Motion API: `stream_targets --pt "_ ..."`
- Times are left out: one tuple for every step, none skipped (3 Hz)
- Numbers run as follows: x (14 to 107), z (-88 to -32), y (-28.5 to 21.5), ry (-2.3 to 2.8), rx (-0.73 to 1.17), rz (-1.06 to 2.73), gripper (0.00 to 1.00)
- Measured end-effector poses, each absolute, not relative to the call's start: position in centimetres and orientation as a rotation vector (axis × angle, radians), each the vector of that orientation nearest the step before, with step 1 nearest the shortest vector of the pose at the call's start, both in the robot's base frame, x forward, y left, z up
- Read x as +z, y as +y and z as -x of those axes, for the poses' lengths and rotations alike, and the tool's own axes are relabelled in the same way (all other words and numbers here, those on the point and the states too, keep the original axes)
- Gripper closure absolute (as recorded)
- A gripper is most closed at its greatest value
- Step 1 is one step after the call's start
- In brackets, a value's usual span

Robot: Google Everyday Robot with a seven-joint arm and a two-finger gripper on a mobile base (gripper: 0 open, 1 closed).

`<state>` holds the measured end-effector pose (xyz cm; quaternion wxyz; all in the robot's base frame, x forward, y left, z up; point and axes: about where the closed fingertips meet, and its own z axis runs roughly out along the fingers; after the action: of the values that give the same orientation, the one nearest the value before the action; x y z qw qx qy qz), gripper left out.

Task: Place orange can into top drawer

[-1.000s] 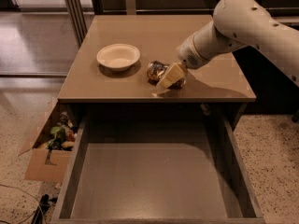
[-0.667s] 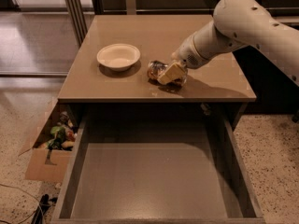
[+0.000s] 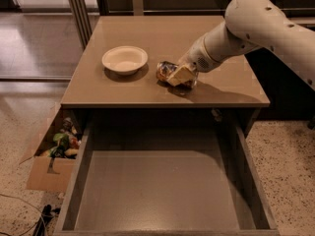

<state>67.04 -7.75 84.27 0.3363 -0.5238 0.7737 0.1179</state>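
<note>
The orange can (image 3: 164, 71) lies on its side on the brown table top (image 3: 147, 31), to the right of the white bowl. My gripper (image 3: 180, 75) reaches down from the upper right on the white arm and sits against the can's right side, covering part of it. The top drawer (image 3: 157, 195) is pulled open below the table's front edge, its flat grey-brown bottom bare.
A white round bowl (image 3: 124, 59) stands on the table left of the can. A brown cardboard box (image 3: 44, 168) of clutter sits on the floor left of the drawer. Cables lie on the floor at the lower left.
My gripper has stayed almost in place, its fingers closing on the can. The can, bowl and drawer have stayed put.
</note>
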Motion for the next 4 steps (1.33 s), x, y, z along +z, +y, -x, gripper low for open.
stream_targets --pt "84.6 -67.0 -7.2 2.012 0.326 1.378 1.0" --pt "87.1 -65.8 -8.7 2.005 0.324 1.343 1.0" --pt "89.8 -63.8 -10.4 1.982 0.298 1.307 1.0" --pt "91.7 -60.3 -11.9 1.951 0.283 1.276 1.0"
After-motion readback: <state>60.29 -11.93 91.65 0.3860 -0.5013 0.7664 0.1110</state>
